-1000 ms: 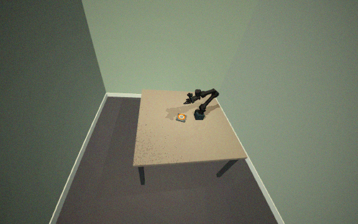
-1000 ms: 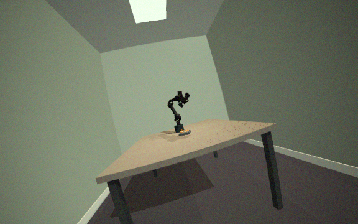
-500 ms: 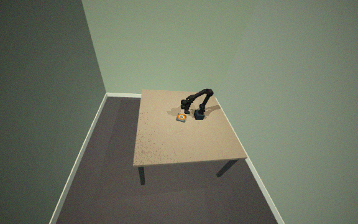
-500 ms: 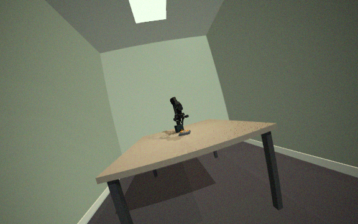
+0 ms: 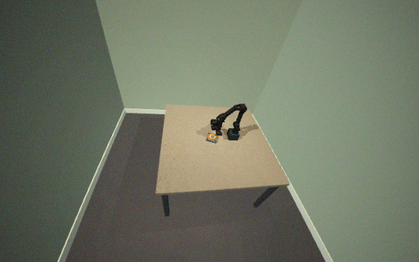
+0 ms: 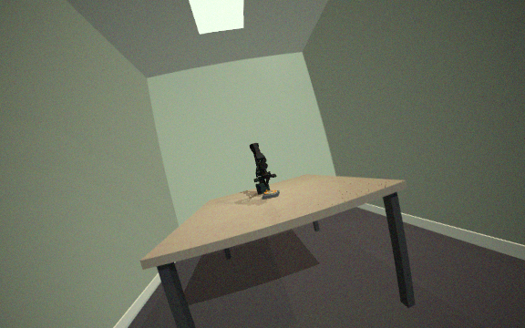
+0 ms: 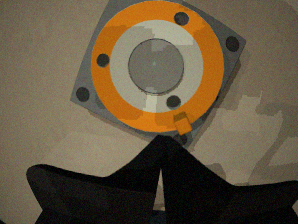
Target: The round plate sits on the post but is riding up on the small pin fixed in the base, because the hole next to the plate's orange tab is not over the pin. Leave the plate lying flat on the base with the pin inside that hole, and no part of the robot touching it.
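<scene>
The round plate (image 5: 209, 137) (image 6: 271, 193) (image 7: 212, 65), an orange ring with a pale inner ring, sits around the grey post (image 7: 156, 66) on the square grey base (image 5: 212, 141) (image 7: 95, 104). Its orange tab (image 7: 182, 123) points to the lower right in the wrist view, with a dark hole (image 7: 173, 101) just inside it. I cannot make out the pin or tell how far the plate tilts. My gripper (image 5: 218, 134) (image 7: 162, 141) is shut and empty. Its tips appear just below the plate's rim in the wrist view, left of the tab; contact cannot be told.
The wooden table (image 5: 195, 167) (image 6: 226, 219) carries the base and the arm. The arm's dark mount (image 5: 233, 135) stands right of the base in the top view. Dark round marks (image 7: 232, 44) (image 7: 82, 94) show at the base's corners.
</scene>
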Motion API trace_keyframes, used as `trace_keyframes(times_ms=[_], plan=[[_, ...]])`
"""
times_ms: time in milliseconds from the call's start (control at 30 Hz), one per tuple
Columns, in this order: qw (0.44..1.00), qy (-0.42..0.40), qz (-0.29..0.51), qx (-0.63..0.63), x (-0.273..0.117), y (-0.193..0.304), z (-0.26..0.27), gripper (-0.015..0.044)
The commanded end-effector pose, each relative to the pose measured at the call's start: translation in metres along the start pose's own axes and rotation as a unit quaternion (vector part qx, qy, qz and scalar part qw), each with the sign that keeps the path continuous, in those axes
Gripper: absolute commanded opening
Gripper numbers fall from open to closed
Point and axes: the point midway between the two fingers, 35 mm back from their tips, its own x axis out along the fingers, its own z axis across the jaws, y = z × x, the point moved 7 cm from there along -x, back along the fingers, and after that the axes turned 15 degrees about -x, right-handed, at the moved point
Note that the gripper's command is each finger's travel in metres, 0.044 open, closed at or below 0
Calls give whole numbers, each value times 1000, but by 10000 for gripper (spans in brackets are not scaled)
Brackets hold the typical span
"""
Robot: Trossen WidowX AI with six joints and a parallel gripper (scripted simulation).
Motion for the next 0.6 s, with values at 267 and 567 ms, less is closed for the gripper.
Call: trace_keyframes(times_ms=[267,567], plan=[[1000,-3,10,-1,19,4,-3,0],[1000,-3,9,-1,19,3,-16,0]])
